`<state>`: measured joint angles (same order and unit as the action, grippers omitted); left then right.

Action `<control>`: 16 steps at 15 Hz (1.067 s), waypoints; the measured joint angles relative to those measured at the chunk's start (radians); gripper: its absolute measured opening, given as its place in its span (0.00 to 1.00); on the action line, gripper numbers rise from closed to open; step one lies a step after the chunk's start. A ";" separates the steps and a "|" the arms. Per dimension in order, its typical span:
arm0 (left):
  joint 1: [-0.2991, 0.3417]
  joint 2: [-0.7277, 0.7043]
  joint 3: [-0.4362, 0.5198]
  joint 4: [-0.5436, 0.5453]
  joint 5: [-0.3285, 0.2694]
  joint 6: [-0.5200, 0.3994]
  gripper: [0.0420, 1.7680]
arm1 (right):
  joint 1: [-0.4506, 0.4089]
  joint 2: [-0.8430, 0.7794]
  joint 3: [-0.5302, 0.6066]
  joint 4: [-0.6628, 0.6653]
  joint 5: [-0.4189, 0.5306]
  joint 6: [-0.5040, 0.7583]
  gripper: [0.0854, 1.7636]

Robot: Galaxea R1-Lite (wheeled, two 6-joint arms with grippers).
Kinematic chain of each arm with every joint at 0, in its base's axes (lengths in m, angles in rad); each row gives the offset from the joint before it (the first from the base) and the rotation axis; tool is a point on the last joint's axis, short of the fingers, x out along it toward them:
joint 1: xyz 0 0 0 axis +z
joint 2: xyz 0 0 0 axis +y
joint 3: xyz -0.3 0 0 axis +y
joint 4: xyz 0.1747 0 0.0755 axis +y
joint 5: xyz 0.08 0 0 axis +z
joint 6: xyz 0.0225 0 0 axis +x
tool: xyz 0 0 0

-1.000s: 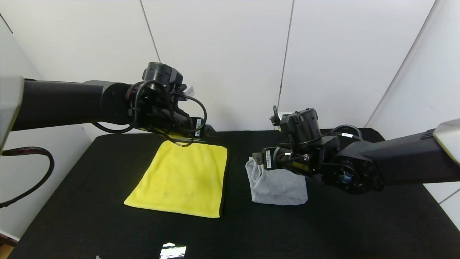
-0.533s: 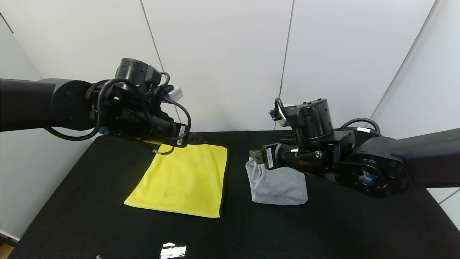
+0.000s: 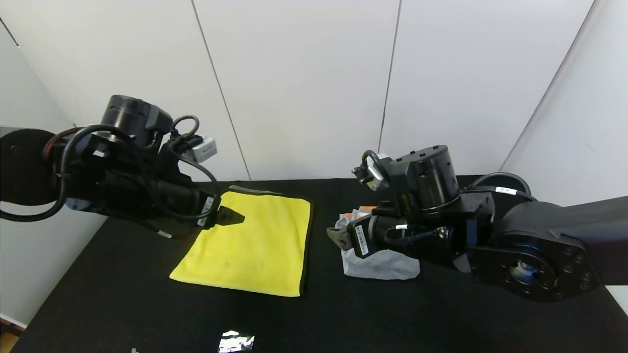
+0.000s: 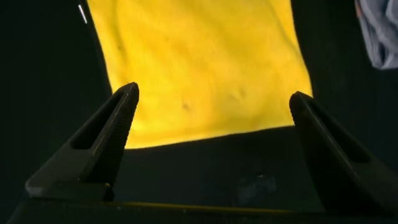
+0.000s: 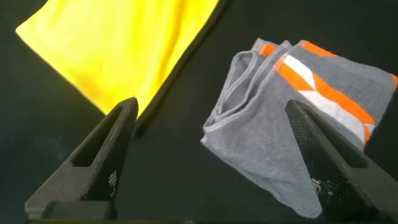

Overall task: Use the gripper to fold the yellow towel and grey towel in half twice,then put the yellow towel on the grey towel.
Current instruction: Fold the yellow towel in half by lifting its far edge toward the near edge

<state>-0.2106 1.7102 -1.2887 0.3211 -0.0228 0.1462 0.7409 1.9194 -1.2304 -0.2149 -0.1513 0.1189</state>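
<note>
Two dark arms reach in over a black table (image 3: 122,294) set before white wall panels (image 3: 304,88). The left arm enters level from the robot's left, its wrist turned inward so that the left gripper (image 3: 226,215) points toward the table's middle and hangs above the near-left part of the yellow towel (image 3: 250,245); its two black fingers (image 4: 102,149) stand spread wide with nothing between them, and in the left wrist view the towel fills the ground just ahead of the tips, one straight edge of it running across between the two fingers. The yellow towel lies flat and smooth as a single broad panel with a thin black binding along its right edge. The right arm comes in low from the robot's right, its thick elbow joint close above the table and its forearm angled toward the centre, so that the right gripper (image 3: 336,236) hovers over the left end of the grey towel (image 3: 382,264); its fingers (image 5: 99,165) are likewise parted and empty. The grey towel rests as a small folded bundle directly beneath and ahead of that gripper, orange and white stripes (image 5: 317,81) showing on its upper layer, stacked folded edges facing the yellow towel, from which a strip of bare table separates it.
</note>
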 joint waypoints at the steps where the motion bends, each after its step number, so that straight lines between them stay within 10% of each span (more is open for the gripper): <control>1: 0.023 -0.022 0.031 0.000 -0.018 0.048 0.97 | 0.008 -0.002 0.002 0.001 0.000 -0.014 0.97; 11: 0.236 -0.086 0.183 0.014 -0.286 0.466 0.97 | 0.083 0.056 -0.030 0.045 0.046 -0.119 0.97; 16: 0.289 -0.061 0.231 0.020 -0.297 0.614 0.97 | 0.144 0.132 -0.117 0.094 0.037 -0.118 0.97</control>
<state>0.0783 1.6496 -1.0579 0.3411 -0.3200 0.7600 0.8847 2.0517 -1.3479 -0.1206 -0.1145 0.0013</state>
